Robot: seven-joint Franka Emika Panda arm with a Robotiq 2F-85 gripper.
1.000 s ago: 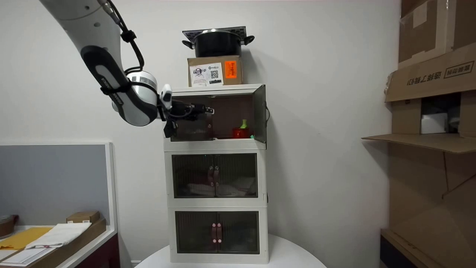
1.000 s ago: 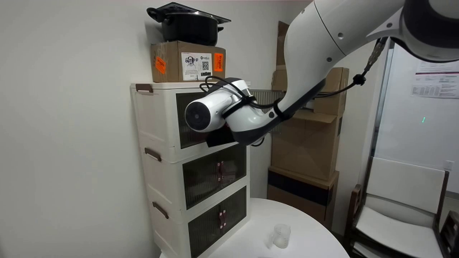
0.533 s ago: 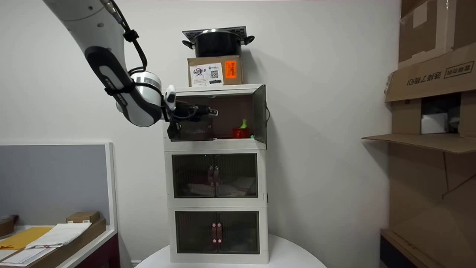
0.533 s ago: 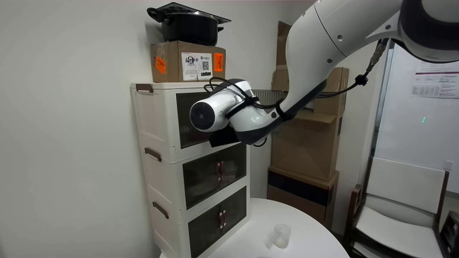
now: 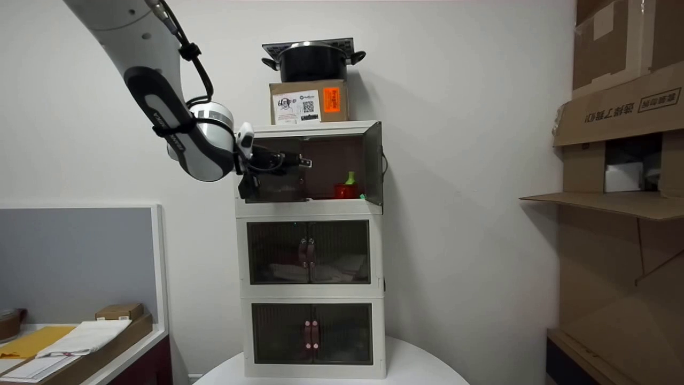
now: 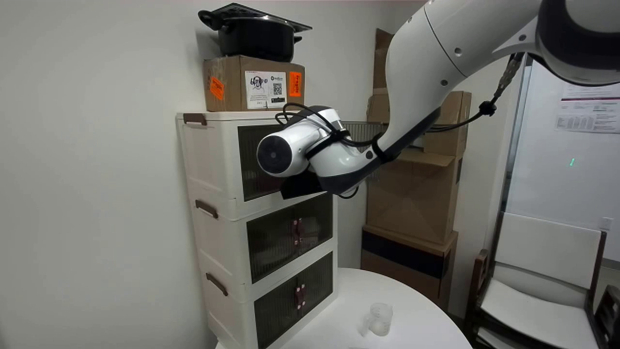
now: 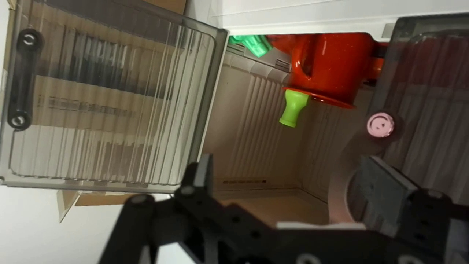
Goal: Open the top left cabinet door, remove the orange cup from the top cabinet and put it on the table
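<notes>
In both exterior views I have a round white counter (image 6: pixel 416 310). Directly on it stands an upright stack of 3 white-framed cabinets (image 5: pixel 311 290), only the lowest cabinet (image 5: pixel 339 334) touching it. In an exterior view I also see a translucent cup (image 6: pixel 381 320) standing near the stack.

Soft shadows on the wall (image 5: pixel 470 171), wrist-view hand (image 7: pixel 289 161) blurry.

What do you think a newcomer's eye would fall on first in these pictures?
Probably the white robot arm, slanting down from the upper left of an exterior view, its open gripper at the top cabinet. Next might come the red-orange cup inside that cabinet, then the black pot on the cardboard box atop it.
</notes>
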